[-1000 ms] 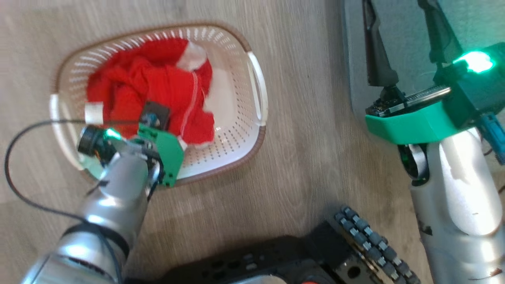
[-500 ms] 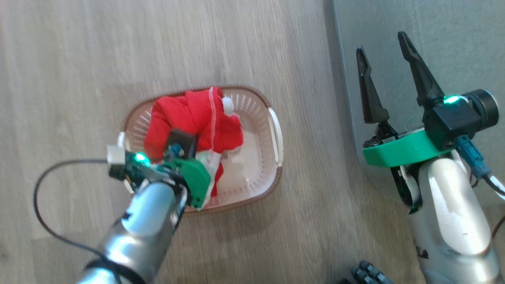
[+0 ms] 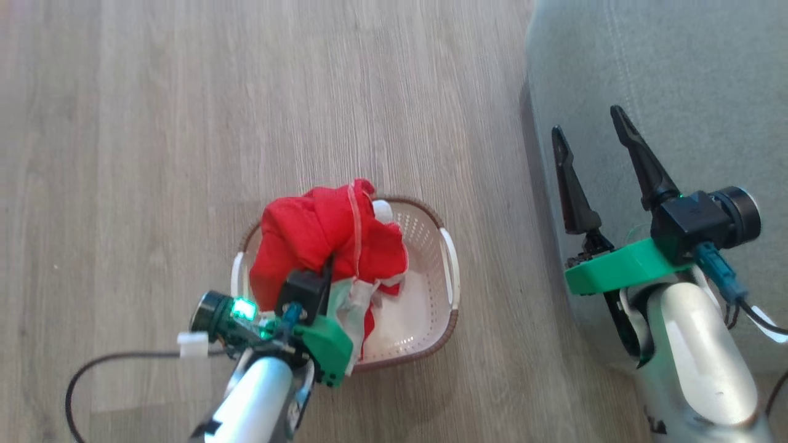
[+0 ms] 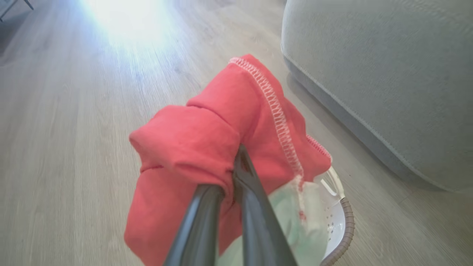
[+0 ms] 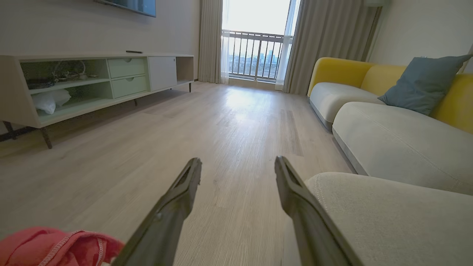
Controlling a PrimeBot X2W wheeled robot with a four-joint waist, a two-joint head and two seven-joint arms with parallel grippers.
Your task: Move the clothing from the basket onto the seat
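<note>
The clothing (image 3: pixel 308 234), bright red with white trim, hangs bunched from my left gripper (image 3: pixel 329 263), which is shut on it above the basket (image 3: pixel 431 320). In the left wrist view the red clothing (image 4: pixel 192 140) drapes over the closed fingers of the left gripper (image 4: pixel 236 162), with a pale panel trailing down into the basket (image 4: pixel 347 225). The cream basket stands on the floor beside the grey-green seat (image 3: pixel 677 74). My right gripper (image 3: pixel 586 122) is open and holds nothing at the seat's edge. The right wrist view shows the right gripper (image 5: pixel 238 162), the seat (image 5: pixel 369 214) and the clothing (image 5: pixel 48 245).
Pale wood floor (image 3: pixel 246 92) surrounds the basket. A black cable (image 3: pixel 111 360) loops by my left arm. Further off, the right wrist view takes in a low TV cabinet (image 5: pixel 92 81), a yellow-backed sofa (image 5: pixel 340 70) with a blue cushion (image 5: pixel 425 88), and a balcony door (image 5: pixel 258 40).
The head camera has risen and shifted, so the basket looks smaller. My left gripper has lifted the red clothing up from the basket's floor. The right gripper has stayed open.
</note>
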